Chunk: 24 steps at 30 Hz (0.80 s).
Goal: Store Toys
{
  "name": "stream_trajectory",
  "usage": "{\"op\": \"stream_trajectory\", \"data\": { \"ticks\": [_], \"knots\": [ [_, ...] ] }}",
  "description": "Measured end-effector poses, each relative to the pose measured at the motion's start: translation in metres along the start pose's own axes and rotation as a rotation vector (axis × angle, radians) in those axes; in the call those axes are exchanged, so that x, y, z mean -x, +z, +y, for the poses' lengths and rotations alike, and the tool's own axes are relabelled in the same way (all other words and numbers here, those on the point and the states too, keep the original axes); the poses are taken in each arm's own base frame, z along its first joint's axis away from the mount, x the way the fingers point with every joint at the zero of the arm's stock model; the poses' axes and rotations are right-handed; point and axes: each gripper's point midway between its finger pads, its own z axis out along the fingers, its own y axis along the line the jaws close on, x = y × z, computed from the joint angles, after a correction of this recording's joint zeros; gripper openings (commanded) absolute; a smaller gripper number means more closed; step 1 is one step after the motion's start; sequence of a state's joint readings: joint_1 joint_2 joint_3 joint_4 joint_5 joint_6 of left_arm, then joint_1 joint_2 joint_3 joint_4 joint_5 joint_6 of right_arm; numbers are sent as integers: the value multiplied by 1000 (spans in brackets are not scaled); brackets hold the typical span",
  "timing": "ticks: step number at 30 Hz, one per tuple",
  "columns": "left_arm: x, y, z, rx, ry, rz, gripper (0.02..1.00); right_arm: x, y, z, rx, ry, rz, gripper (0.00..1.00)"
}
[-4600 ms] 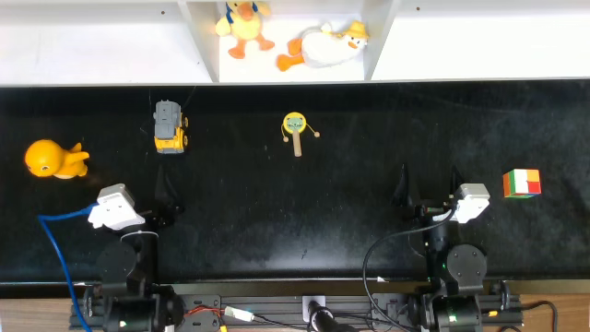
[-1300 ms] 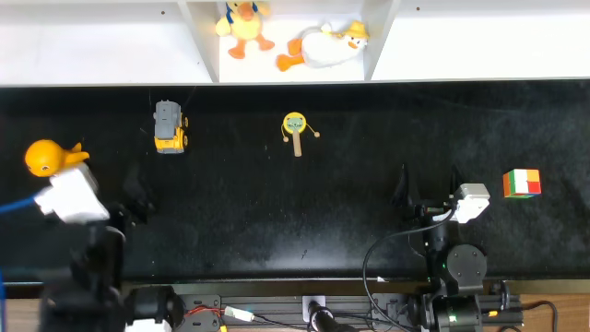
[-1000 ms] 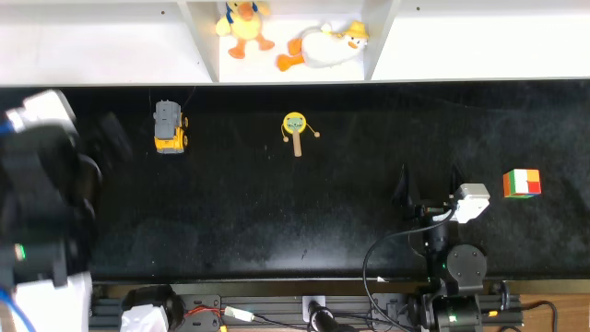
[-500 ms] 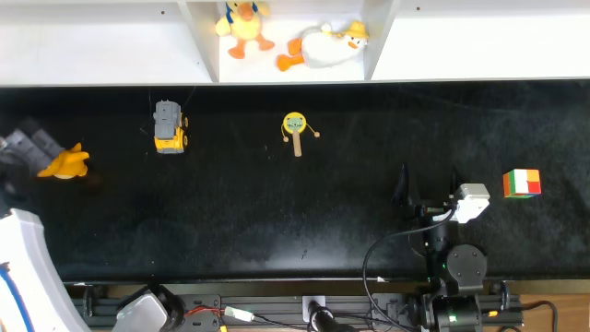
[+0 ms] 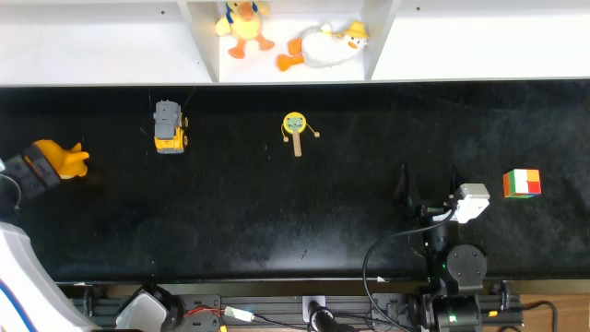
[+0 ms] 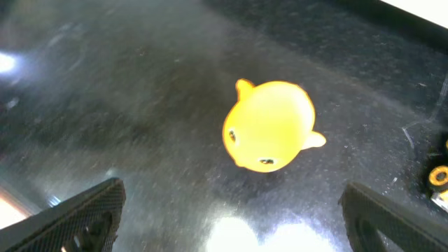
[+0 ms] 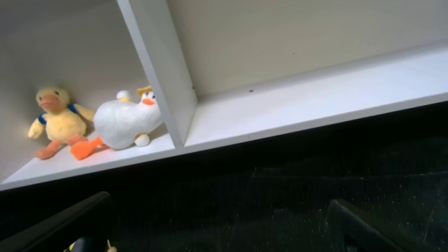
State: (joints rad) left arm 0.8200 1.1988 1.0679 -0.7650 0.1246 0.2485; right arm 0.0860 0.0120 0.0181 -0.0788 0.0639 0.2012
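Item 1: orange round toy (image 5: 60, 159) (image 6: 269, 126), lying on the black table (image 5: 277, 221) in front of the white shelf (image 5: 203, 46), off toward the shelf's left end.

My left gripper (image 5: 28, 171) (image 6: 231, 203) hangs over the toy, spread wide and holding nothing.

Item 2: toy truck (image 5: 169, 125) and rattle (image 5: 295, 129), closer to the shelf.

Item 3: colour cube (image 5: 522, 183), toward the shelf's right end.

Item 4: duck plush (image 5: 244, 23) and goose plush (image 5: 327, 44), in the shelf's middle compartment.

My right gripper (image 5: 427, 189) (image 7: 220, 224) is raised above the table, facing the shelf, open and empty.
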Motion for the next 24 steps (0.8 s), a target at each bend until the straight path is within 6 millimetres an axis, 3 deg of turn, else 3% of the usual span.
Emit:
{"op": "stream_trajectory", "data": {
  "ticks": [8, 15, 24],
  "knots": [
    [-12, 18, -23, -134, 163, -34, 998, 0, 0, 0, 0, 0, 0, 996],
    [-28, 36, -16, -129, 199, -46, 998, 0, 0, 0, 0, 0, 0, 996],
    [-33, 57, -19, -155, 258, -86, 998, 0, 0, 0, 0, 0, 0, 996]
  ]
}}
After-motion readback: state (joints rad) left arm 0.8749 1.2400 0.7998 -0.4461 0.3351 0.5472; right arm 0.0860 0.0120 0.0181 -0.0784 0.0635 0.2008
